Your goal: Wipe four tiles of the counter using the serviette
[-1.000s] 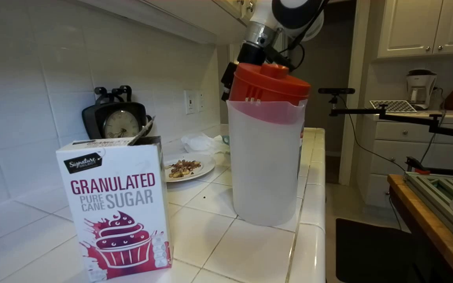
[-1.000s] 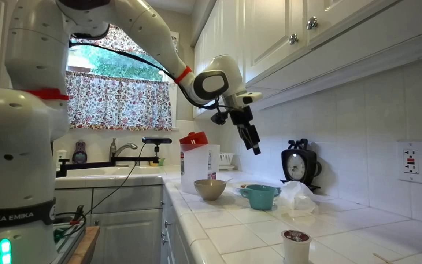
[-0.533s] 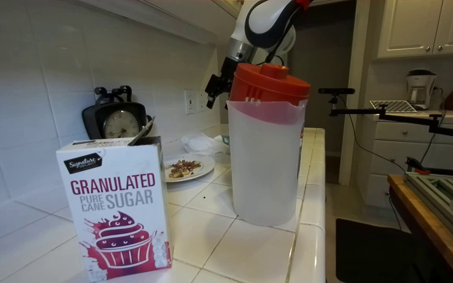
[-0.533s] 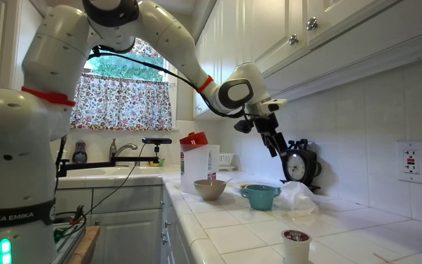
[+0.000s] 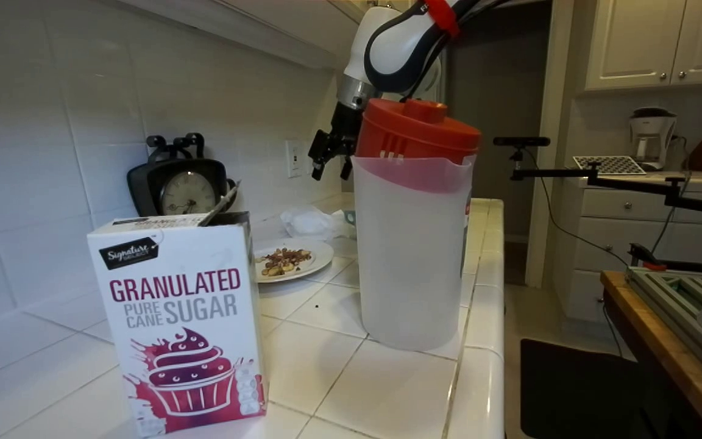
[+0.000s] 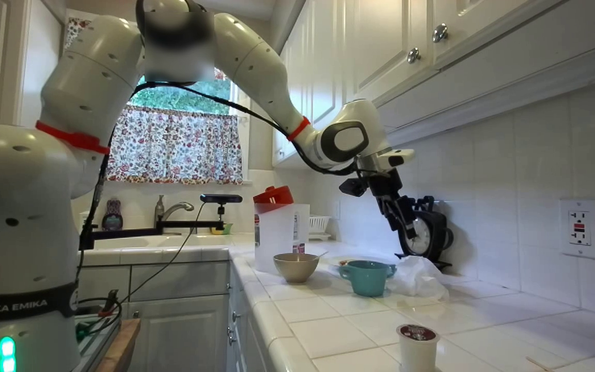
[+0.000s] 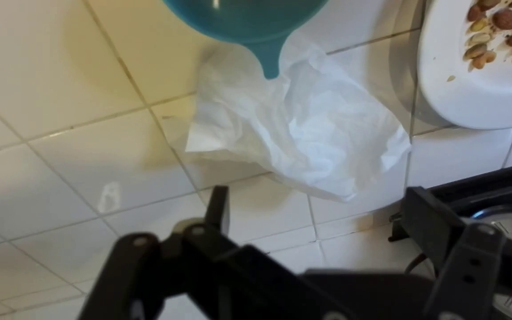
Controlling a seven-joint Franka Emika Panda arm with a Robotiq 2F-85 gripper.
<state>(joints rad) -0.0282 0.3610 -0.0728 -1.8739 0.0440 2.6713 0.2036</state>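
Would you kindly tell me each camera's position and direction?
In an exterior view: near white cardboard sugar box, facing along glossy white tiled counter; white arm's end, black gripper.
In an exterior view: near white maroon-lidded cup, facing towards floral curtain; arm from base to gripper.
Wrist view: on arm, facing down at crumpled white serviette; gripper fingers.
Both exterior views share the black clock.

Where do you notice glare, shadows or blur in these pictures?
Wrist view: a white glare patch on the counter, a glint on the plate, soft shadows beside it and the serviette, the hand dark and slightly blurred; in an exterior view, a squarish blur covers part of the arm.
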